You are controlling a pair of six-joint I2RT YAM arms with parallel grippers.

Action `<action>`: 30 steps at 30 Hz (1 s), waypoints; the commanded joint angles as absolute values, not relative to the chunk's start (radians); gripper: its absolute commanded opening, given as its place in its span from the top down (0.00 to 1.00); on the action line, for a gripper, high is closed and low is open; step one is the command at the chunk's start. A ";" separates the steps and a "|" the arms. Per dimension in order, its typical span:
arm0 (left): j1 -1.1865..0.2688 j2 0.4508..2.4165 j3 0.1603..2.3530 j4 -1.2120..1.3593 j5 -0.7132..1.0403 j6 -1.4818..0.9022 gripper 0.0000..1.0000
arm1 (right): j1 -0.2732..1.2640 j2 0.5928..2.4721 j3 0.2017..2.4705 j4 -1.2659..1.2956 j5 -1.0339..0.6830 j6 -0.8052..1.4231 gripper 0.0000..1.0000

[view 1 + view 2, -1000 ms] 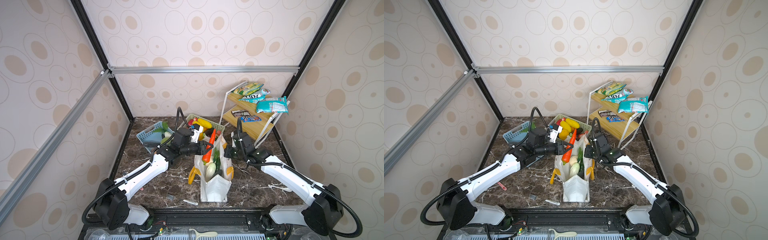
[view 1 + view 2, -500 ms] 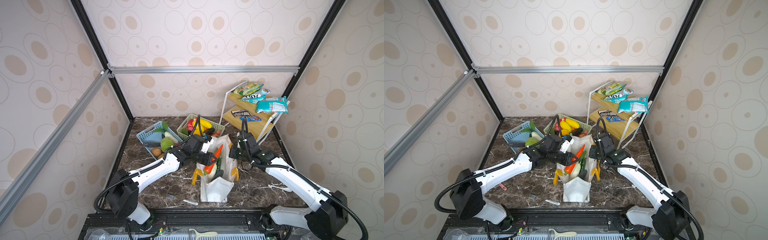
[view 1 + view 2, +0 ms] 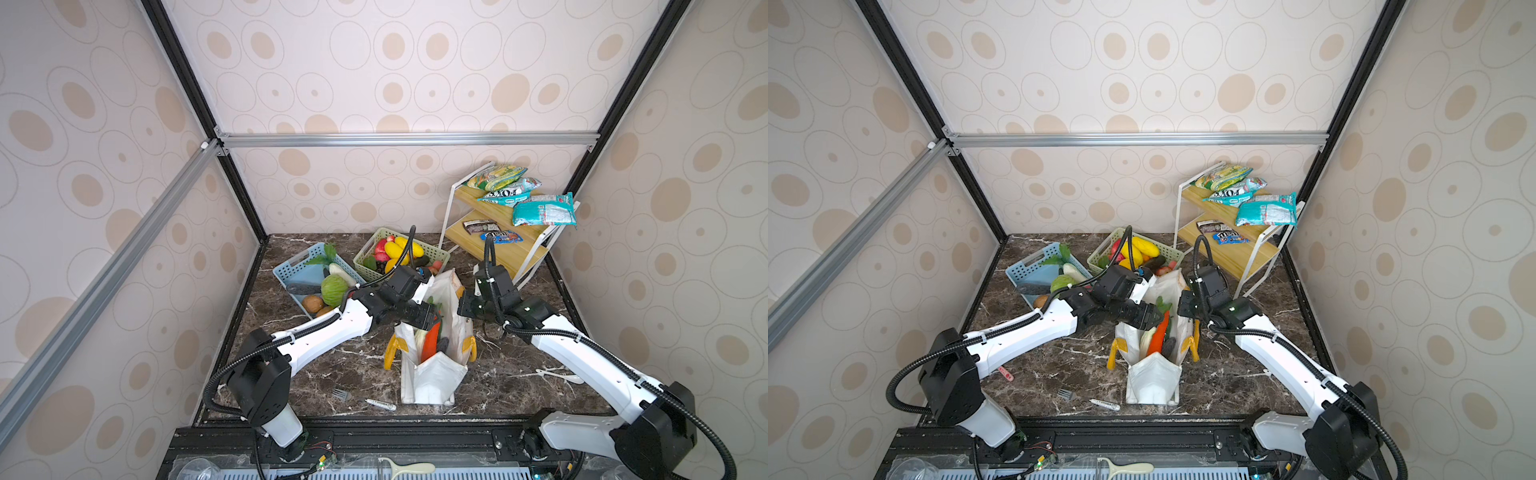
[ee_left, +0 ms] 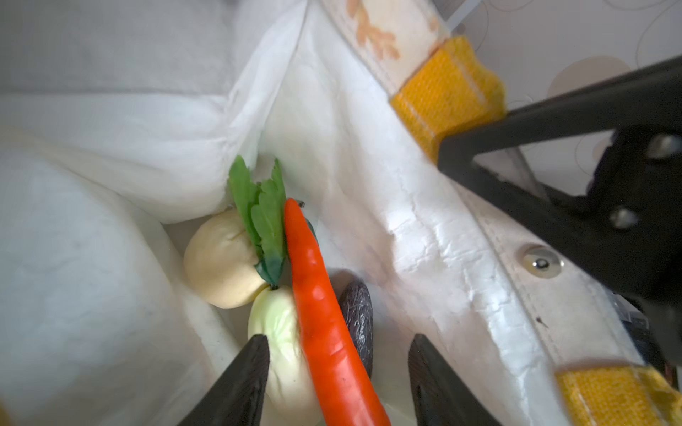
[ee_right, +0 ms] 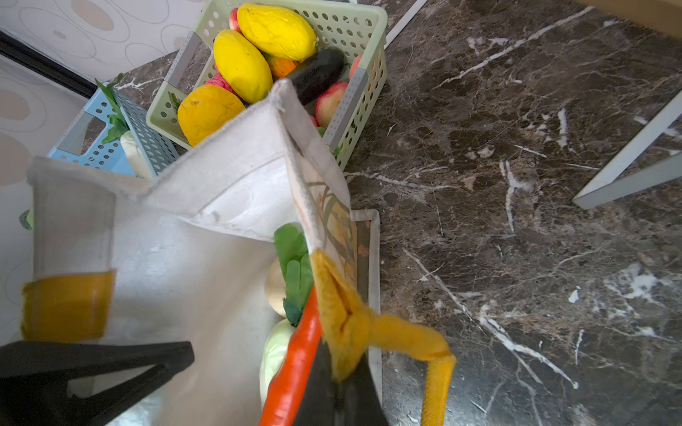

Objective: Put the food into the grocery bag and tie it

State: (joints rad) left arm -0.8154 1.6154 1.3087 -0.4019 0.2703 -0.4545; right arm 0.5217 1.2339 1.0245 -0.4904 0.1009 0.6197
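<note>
We find both top views bright and evenly lit from overhead, with only soft, faint shadows on the marble bench beneath the arms. The wall pattern stretches toward the corners. In the left wrist view the grocery bag glares nearly white. Its near folds and the left gripper blur, while the red-orange pepper stays sharp. The right wrist view renders the bench's veins crisply.

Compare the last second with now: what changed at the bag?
The left gripper carried the red-orange pepper down from above the rim into the grocery bag, then opened its jaws. The pepper now lies loose between them, beside the cabbage. The right gripper stayed shut on the bag's rim by the yellow handle.
</note>
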 commanded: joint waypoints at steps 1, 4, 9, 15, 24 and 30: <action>-0.818 1.567 1.402 -0.453 0.175 -0.444 0.36 | 0.515 1.235 1.013 -0.499 0.095 0.619 1.00; -0.789 1.567 1.460 -0.462 0.132 -0.440 0.32 | 0.515 1.238 1.011 -0.492 0.095 0.618 1.00; -0.728 1.606 1.561 -0.477 0.086 -0.430 0.32 | 0.516 1.235 1.004 -0.497 0.100 0.615 1.00; -0.624 1.621 1.576 -0.353 0.079 -0.495 0.32 | 0.515 1.247 0.988 -0.493 0.083 0.621 1.00; -0.519 1.763 1.614 -0.342 -0.076 -0.499 0.28 | 0.515 1.257 0.995 -0.501 0.093 0.615 1.00; -0.510 1.882 1.682 -0.351 -0.078 -0.454 0.23 | 0.512 1.268 1.016 -0.534 0.106 0.613 1.00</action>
